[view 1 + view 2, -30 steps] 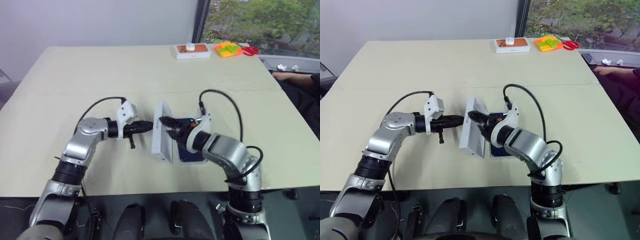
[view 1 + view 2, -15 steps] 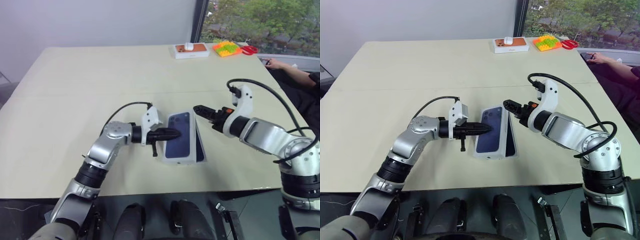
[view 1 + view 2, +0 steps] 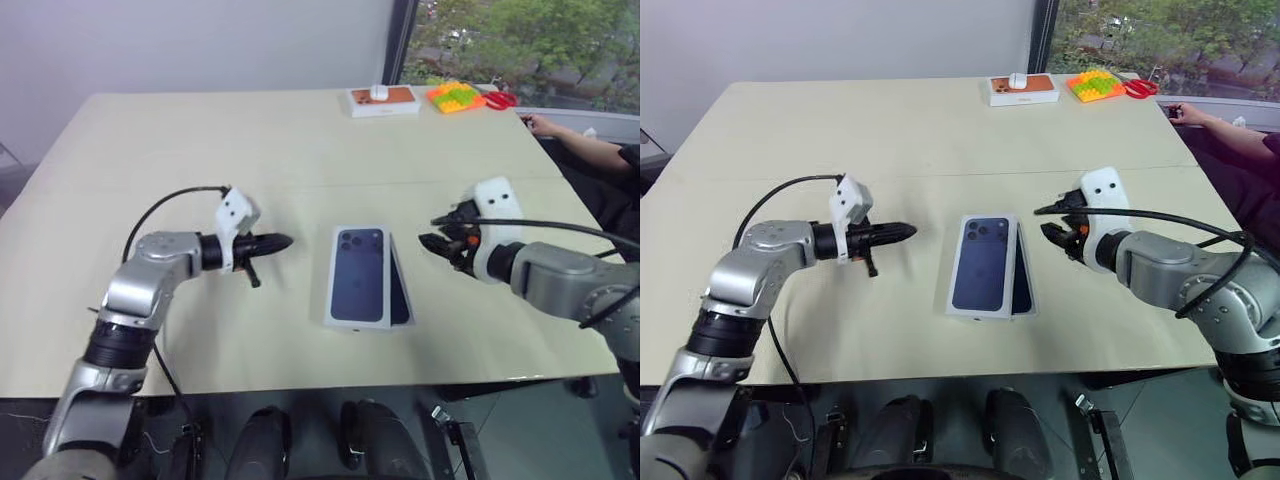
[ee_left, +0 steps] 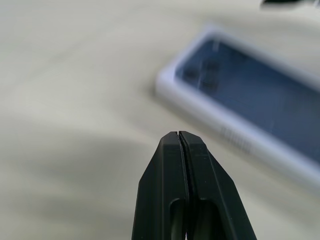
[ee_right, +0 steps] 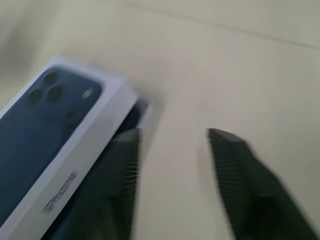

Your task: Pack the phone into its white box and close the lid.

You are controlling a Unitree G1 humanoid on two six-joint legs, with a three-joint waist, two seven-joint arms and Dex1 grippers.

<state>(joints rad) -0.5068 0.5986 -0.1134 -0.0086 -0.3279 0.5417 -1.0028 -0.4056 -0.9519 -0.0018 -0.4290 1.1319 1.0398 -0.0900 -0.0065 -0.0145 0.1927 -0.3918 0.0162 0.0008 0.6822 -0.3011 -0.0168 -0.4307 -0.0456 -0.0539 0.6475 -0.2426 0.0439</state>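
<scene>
Two grippers are seen over the beige table [image 3: 150, 150], one on each side of the box. On the left, the left gripper [image 3: 284, 240] is held well above the tabletop, its black fingers [image 4: 182, 145] pressed together on nothing, its tip pointed toward the lid [image 3: 358, 274] and well apart from it. At the centre, the lid is laid printed face up, with the dark blue phone picture and its camera cluster at the far end; it is set askew, shifted to the left, so that a dark strip is left uncovered along its right edge, over the white box [image 3: 405, 318]. Whether that strip is the phone [image 3: 398, 290] cannot be told with certainty. On the right, the right gripper [image 3: 437, 229] is held near the lid's right side, its fingers [image 5: 240, 170] parted, with nothing between them and nothing touched.
</scene>
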